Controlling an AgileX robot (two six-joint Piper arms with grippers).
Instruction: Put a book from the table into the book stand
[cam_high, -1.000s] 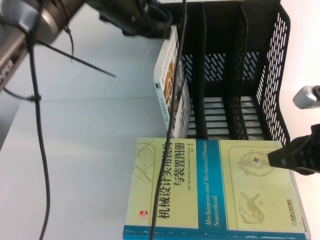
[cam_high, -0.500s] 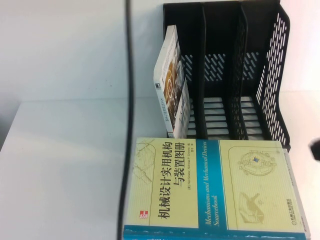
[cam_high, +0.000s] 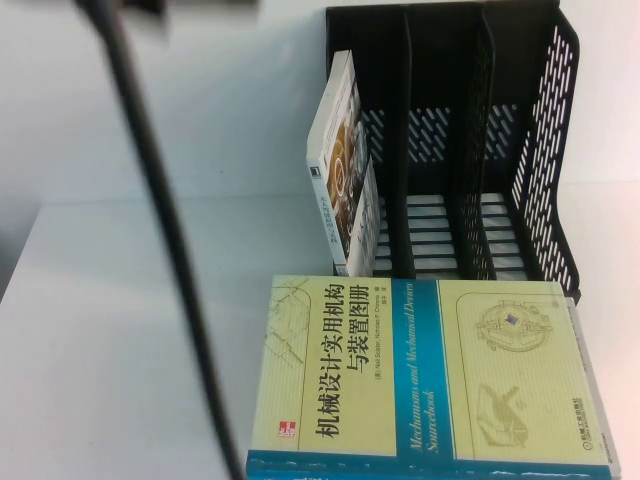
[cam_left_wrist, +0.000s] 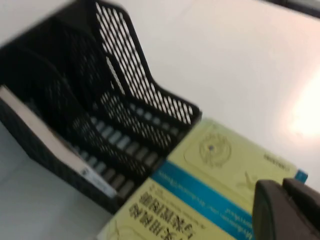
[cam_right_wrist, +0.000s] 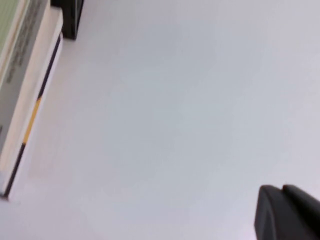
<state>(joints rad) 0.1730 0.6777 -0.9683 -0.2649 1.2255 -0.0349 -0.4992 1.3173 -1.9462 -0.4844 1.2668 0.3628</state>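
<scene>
Now our left gripper (cam_left_wrist: 287, 210) hangs above the yellow-green book (cam_high: 430, 375), and our right gripper (cam_right_wrist: 287, 212) over bare table (cam_right_wrist: 175, 100); we cannot tell how either one stands. We judge the book (cam_high: 345, 165) is placed: it stands upright in the book stand (cam_high: 520, 150), in the leftmost slot.

Perhaps office; book stand (cam_high: 470, 150), table (cam_high: 120, 330)

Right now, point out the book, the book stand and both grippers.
the book (cam_high: 343, 165), high view, cover.
the book stand (cam_high: 545, 160), high view, right wall.
left gripper (cam_left_wrist: 287, 210), left wrist view, fingertip.
right gripper (cam_right_wrist: 285, 212), right wrist view, fingertip.
</scene>
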